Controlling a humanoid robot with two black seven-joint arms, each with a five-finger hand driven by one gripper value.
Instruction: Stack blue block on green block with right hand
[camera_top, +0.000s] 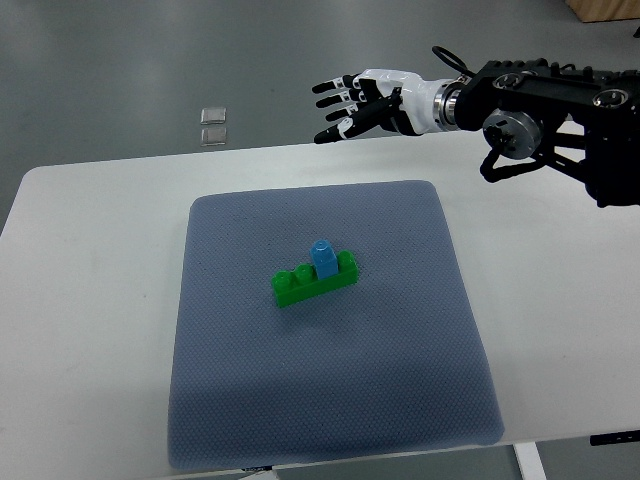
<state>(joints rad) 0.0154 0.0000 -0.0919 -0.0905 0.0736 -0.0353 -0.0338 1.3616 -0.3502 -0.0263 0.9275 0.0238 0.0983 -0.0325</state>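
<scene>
The fingers (338, 105) of the right hand (365, 102) are spread wide and hold nothing, hanging above the table's (90, 300) far edge. Well below them and a little to the left, the blue block (323, 257) sits upright on the green block (316, 279), mid-way along it, both resting on a grey mat (400, 370). Nothing stands between fingers and blocks. Two small clear squares (212, 126) lie on the floor beyond the fingertips.

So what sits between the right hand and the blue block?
Nothing: the top view shows only bare white table and grey mat between right hand and blue block.
</scene>
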